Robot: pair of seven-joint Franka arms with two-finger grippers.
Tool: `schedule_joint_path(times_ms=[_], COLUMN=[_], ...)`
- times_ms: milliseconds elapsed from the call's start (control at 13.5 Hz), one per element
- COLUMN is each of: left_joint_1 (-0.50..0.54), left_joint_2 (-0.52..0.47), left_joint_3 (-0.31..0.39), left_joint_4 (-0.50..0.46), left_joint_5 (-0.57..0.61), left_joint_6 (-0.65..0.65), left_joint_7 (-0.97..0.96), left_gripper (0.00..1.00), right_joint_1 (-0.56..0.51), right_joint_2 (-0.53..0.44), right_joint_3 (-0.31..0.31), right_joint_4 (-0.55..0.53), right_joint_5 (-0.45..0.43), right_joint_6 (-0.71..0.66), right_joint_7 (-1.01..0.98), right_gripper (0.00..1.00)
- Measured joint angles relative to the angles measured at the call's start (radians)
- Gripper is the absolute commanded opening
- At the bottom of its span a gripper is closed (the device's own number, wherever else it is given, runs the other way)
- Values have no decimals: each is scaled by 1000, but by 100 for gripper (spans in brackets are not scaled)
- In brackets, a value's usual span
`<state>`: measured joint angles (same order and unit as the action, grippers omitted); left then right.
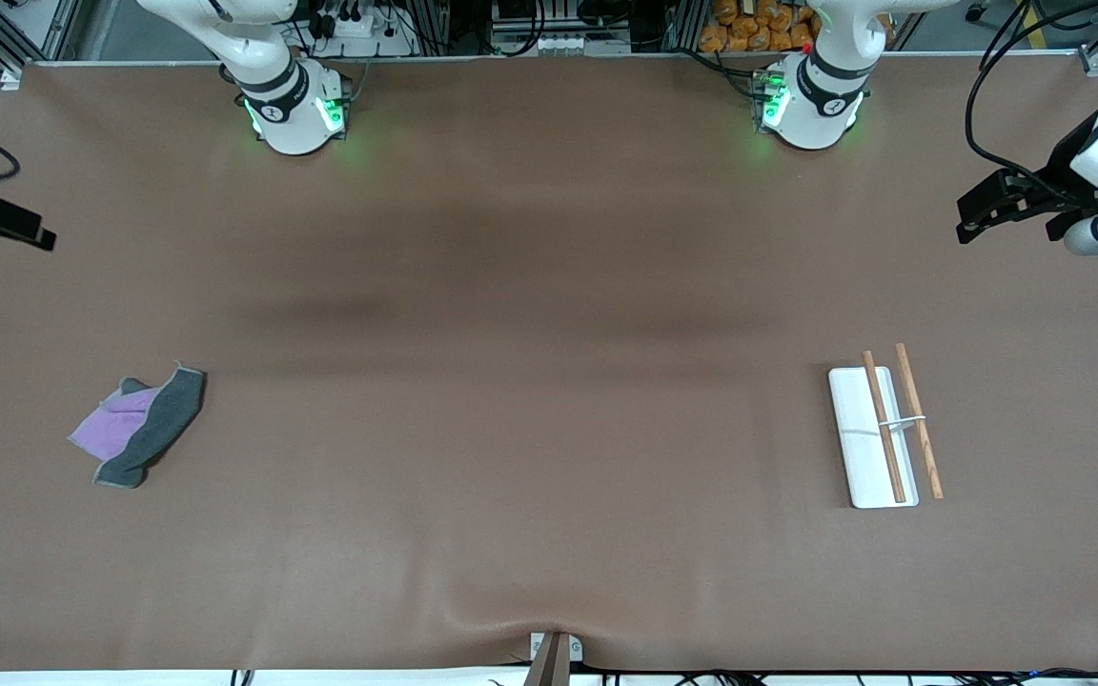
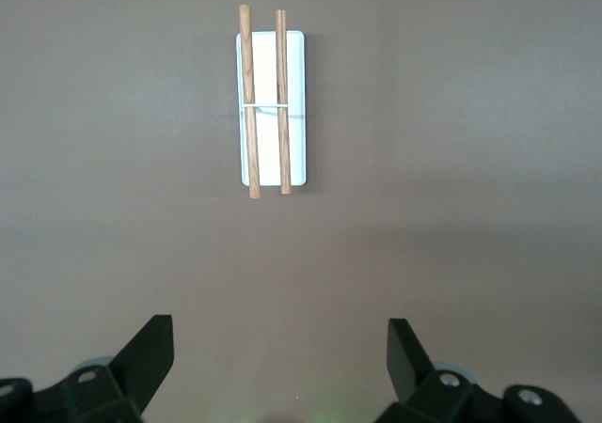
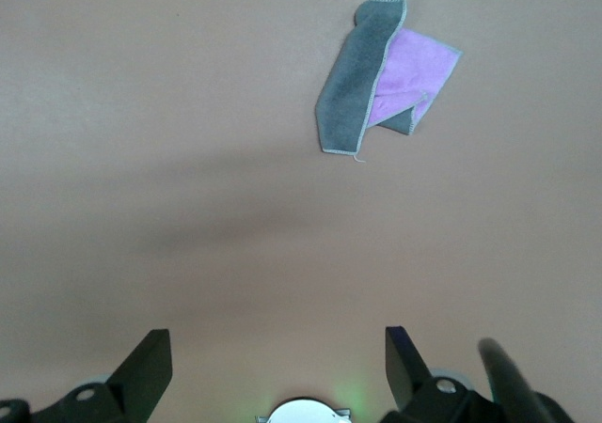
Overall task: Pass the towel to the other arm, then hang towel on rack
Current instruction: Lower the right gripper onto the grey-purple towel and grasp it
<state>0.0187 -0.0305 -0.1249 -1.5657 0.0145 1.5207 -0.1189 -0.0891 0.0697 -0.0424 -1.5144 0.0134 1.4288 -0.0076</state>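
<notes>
Front view showed the towel (image 1: 141, 426) lying loose on the brown table (image 1: 530, 400) toward the right arm's end, held by nothing and inside nothing. It was folded untidily: a dark grey band lay turned over along one edge, with the light purple face showing beside it, and a thin pale hem ran round the border. One grey corner poked out above the purple part. The grey band was the longer part, and it ran on a slant, its upper end farther from the front camera and its lower end nearer to it. In the right wrist view the towel (image 3: 381, 80) showed the same grey fold over purple, flat on the table, well apart from the fingers.

The rack (image 1: 883, 433) stood toward the left arm's end of the table, well apart from the towel. Its white flat base carried two thin light-brown rods side by side, joined by a thin metal crosspiece about midway. Nothing hung on the rods. The long axis ran from farther to nearer the front camera.

The right gripper (image 3: 278, 362) hung over bare table at its own end, its fingers spread wide and holding nothing. The left gripper (image 2: 280, 357) hung over bare table near the rack (image 2: 271, 103), its fingers likewise spread wide and empty.
</notes>
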Motion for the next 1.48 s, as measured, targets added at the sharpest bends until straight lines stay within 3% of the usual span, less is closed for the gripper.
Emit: schedule_joint_path(times_ms=[444,741,963,1481], left_joint_1=[0,-2,-10,-150], left_joint_2=[26,95,135,299], left_joint_3=[0,-1,-9,-17], left_joint_4=[0,-1,-1,-2], left_joint_5=[0,-2,-4,-6], left_joint_6=[31,93,139,279], left_joint_7=[0,0,-1,-226], left_gripper=[100,100,100,100], right_joint_1=[-67,-187,-187,-220], right_joint_2=[165,345,434,601], right_joint_3=[-7,-9,-2,-7], right_joint_4=[-6,-14,-12,-14], right_joint_5=[-11,-11,-11,-94], right_joint_6=[131,290,418,646], right_joint_7=[7,-50,-110,-330], right_gripper=[100,100,100,100])
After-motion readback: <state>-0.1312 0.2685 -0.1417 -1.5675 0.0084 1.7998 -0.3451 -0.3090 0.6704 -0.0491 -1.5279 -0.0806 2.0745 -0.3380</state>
